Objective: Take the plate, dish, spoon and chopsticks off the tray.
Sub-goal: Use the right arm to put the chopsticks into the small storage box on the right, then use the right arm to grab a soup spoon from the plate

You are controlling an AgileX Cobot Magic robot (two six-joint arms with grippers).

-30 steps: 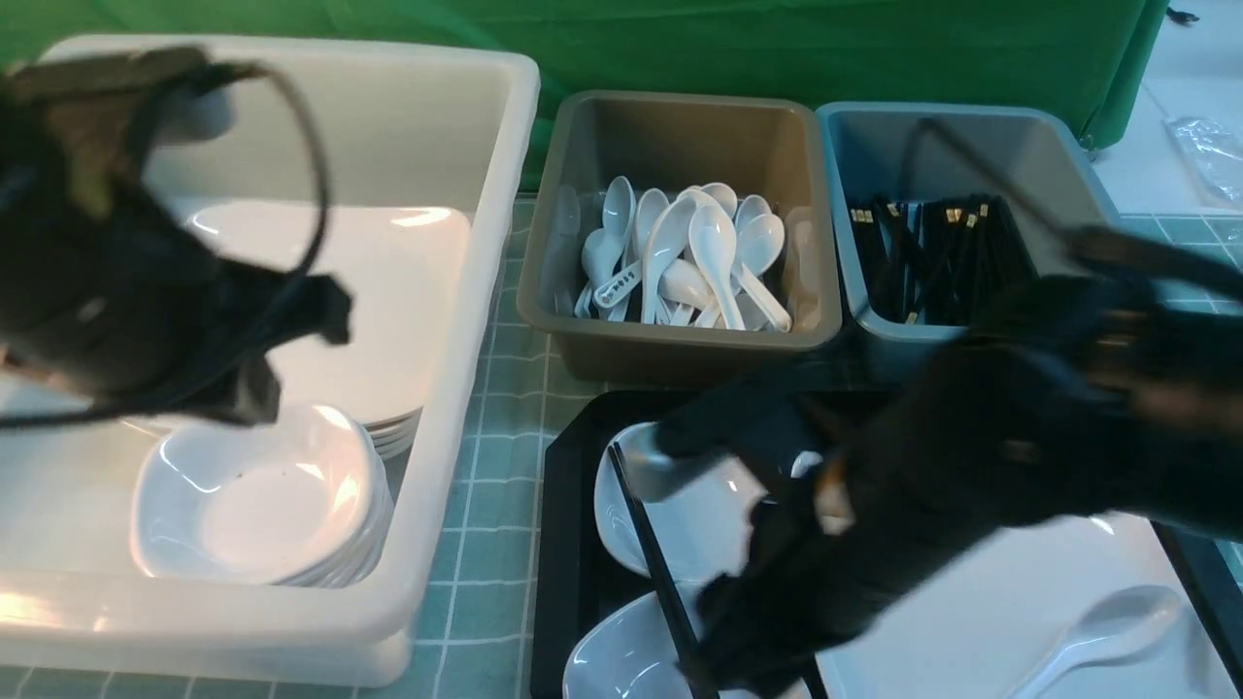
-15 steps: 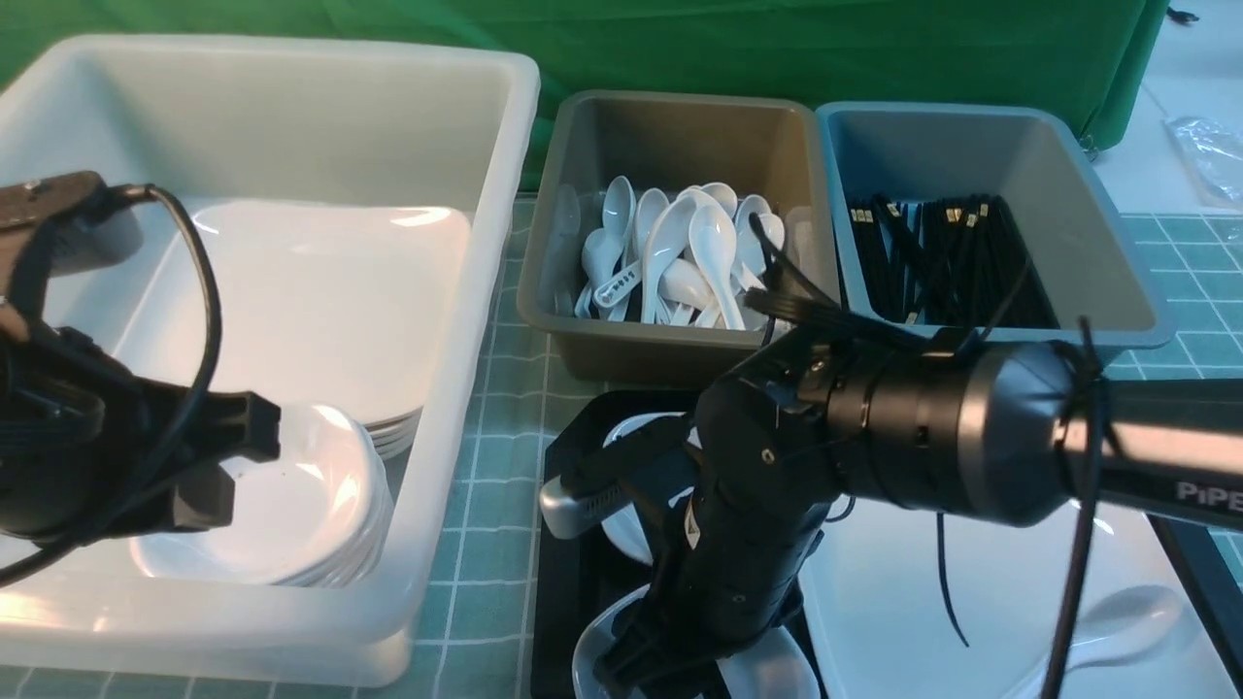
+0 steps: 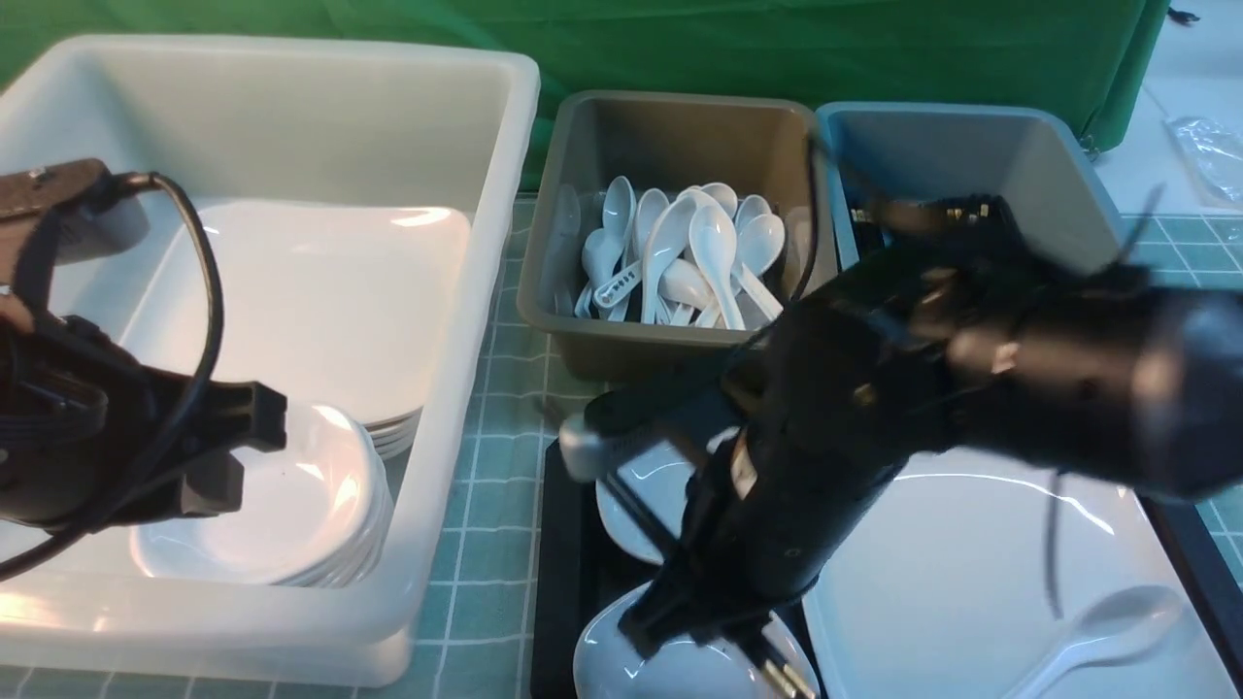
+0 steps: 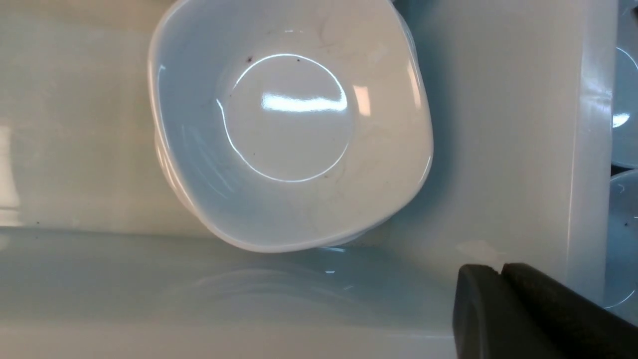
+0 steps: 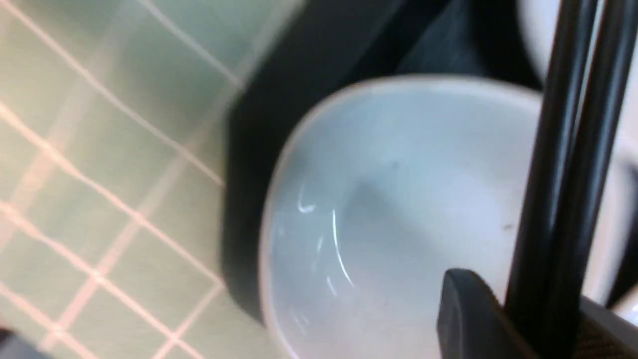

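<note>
Two chopsticks (image 5: 563, 174) gripped by right end effector (image 5: 523, 319); brown tub (image 3: 680, 340) holds spoons (image 3: 714, 243).

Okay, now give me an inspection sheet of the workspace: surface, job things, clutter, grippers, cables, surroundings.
Surface: green checked tablecloth; spills, nothing seen
Job things: plate on the tray, spoon on the plate, two dishes on the tray, chopsticks in the right gripper
Clutter: clear plastic wrapper at the far right
Grippers: left shut and empty; right closed on the chopsticks
Cables: black cable looping off the left arm
Surroundings: green cloth behind the tubs
</note>
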